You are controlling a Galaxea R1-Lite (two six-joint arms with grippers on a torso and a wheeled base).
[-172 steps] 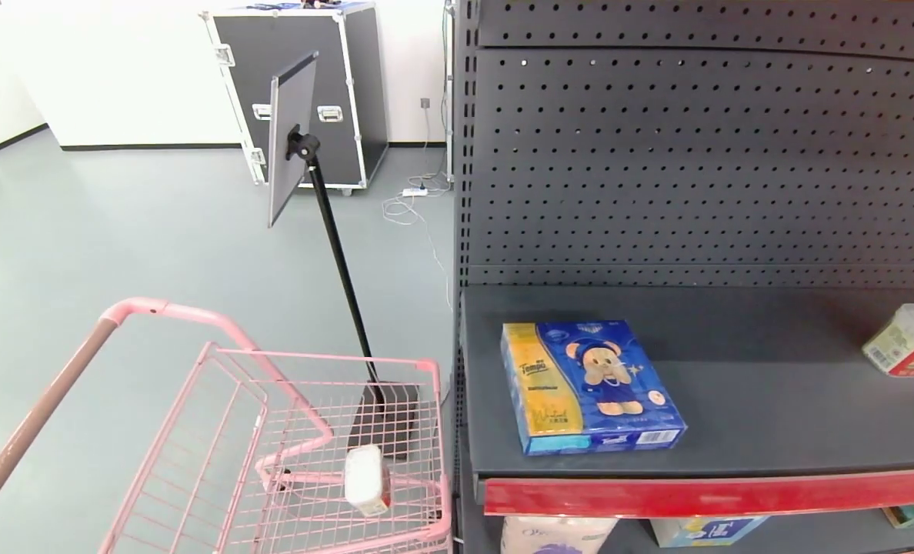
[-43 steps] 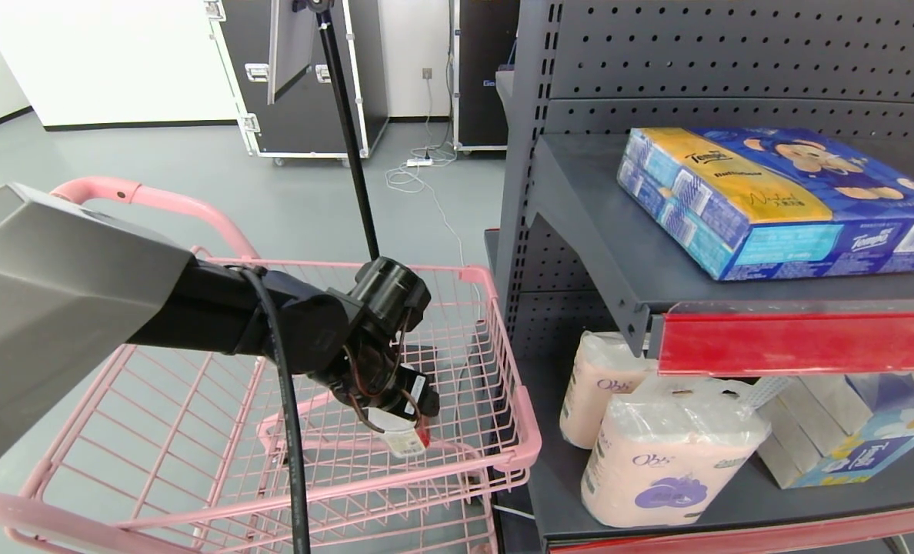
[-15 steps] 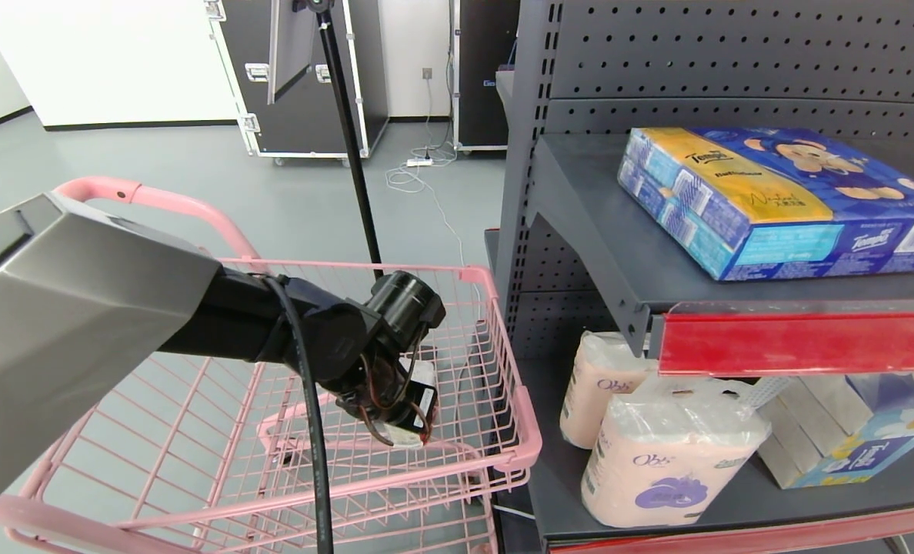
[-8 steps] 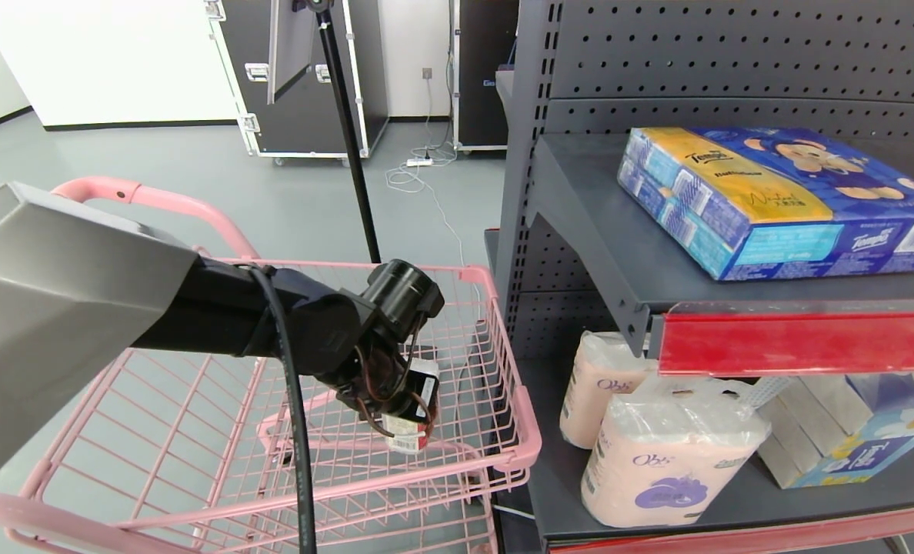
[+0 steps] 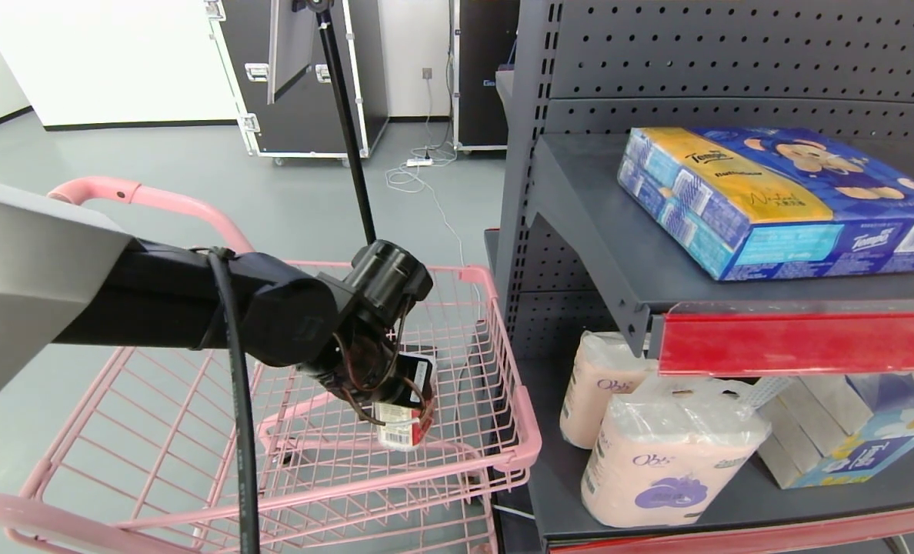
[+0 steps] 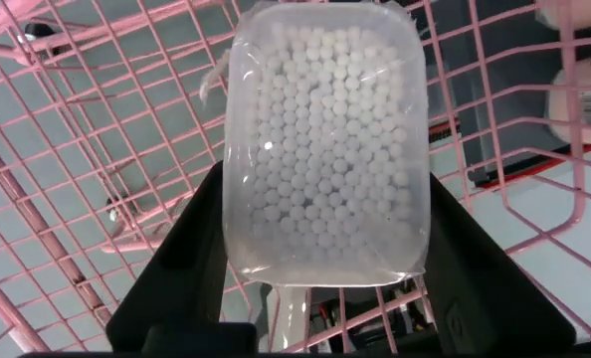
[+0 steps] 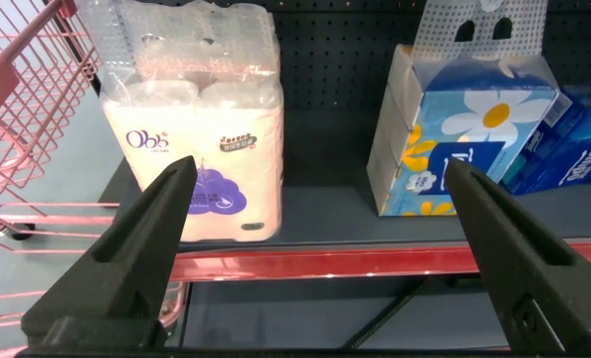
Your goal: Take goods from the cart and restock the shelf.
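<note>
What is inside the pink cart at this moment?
Inside the cart, the left tool is shut on a clear pack of small white round tips, with the wire floor beneath. No other goods show through the mesh; the arm covers part of the basket.

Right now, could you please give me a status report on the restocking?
Left end effector shut on cotton swab pack, inside cart. Right end effector open, facing lower shelf. Cart wall between pack and shelf.
</note>
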